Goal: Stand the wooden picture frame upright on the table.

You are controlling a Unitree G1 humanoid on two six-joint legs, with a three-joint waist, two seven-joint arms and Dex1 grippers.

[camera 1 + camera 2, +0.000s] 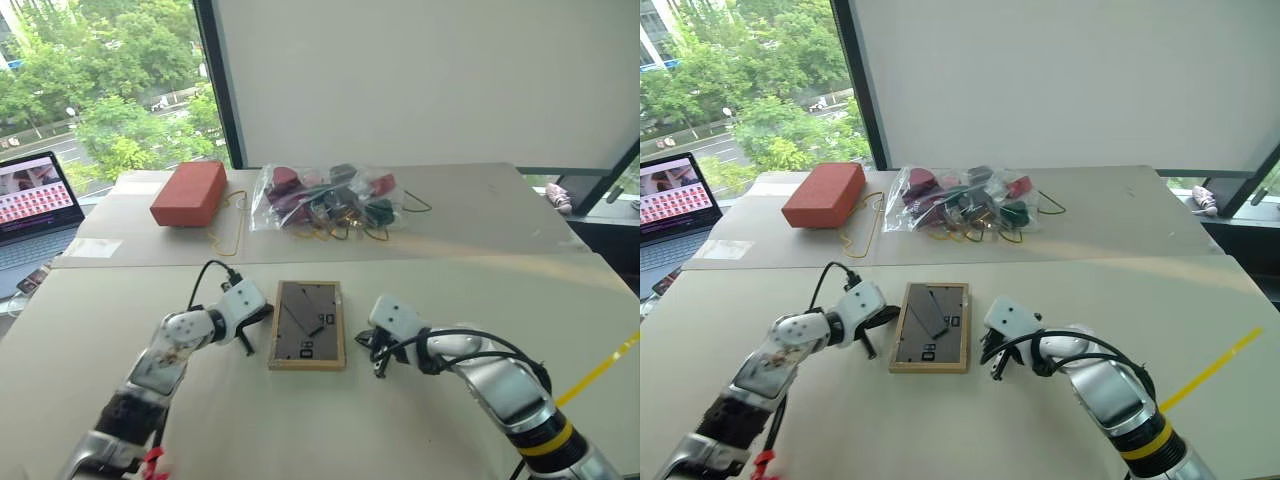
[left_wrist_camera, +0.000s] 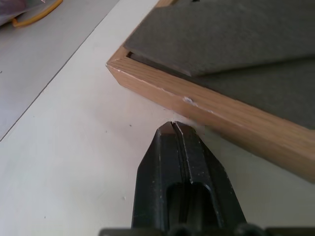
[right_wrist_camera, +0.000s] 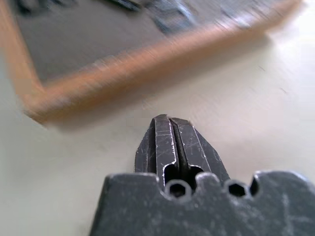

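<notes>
Head views: the frame [image 1: 308, 325] lies flat on the table [image 1: 400, 430], back panel up, between the two claws. The left claw [image 1: 247, 340] sits just beside the frame's left edge, the right claw [image 1: 377, 362] near its right edge, a little apart. Both claws hold nothing. Farther back on the table lie a reddish-brown block [image 1: 189, 193] and a clear bag [image 1: 325, 198] of mixed small items, side by side. A yellow cord [image 1: 228, 233] loops on the table between them. A laptop [image 1: 32, 210] with a lit screen stands off the table's far left corner. A yellow strip [image 1: 598, 370] crosses the table at the right.

Left wrist view: the left claw [image 2: 175, 129] is pressed fully together, its tip very near the frame's [image 2: 216, 110] light-wood side rail; whether it touches I cannot tell. The grey back panel fills the space beyond the rail.

Right wrist view: the right claw [image 3: 166, 121] is also fully closed, pointing at a side rail of the frame [image 3: 123, 64], with bare table [image 3: 256, 113] between tip and wood.
</notes>
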